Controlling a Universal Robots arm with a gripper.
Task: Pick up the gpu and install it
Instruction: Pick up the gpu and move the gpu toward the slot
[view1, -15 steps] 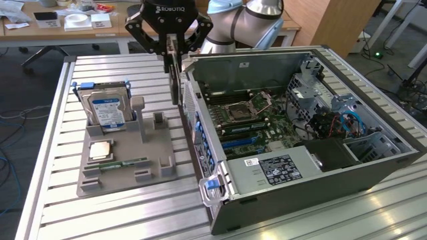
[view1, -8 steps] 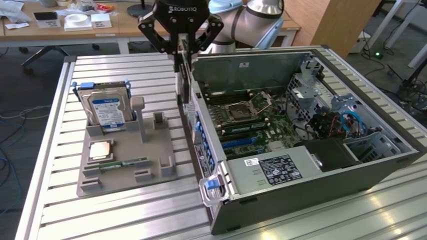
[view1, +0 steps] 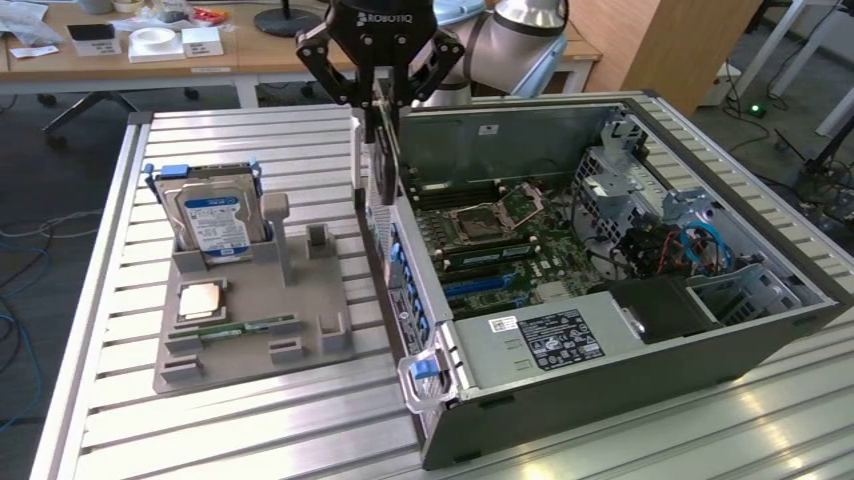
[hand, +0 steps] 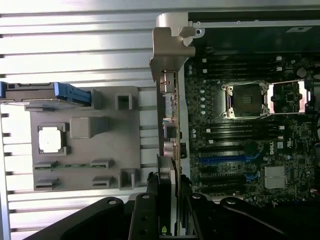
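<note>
My gripper (view1: 379, 98) is shut on the gpu (view1: 380, 150), which hangs on edge as a thin dark card. It hovers over the rear wall of the open computer case (view1: 614, 350), at the edge of the motherboard (view1: 497, 232). In the wrist view the gpu (hand: 170, 130) runs edge-on away from the gripper (hand: 169, 202), with its silver end bracket (hand: 167, 47) at the far end. It lies along the case's rear edge, beside the motherboard (hand: 240, 135). The blue expansion slot (hand: 220, 159) is bare, off to the card's side.
On the exterior view's left, a grey holder (view1: 254, 345) stands on the slatted metal table (view1: 240, 430). It carries a hard drive (view1: 214, 222), a processor chip (view1: 200, 298) and a green memory stick (view1: 248, 326). A desk with clutter (view1: 147, 45) stands behind.
</note>
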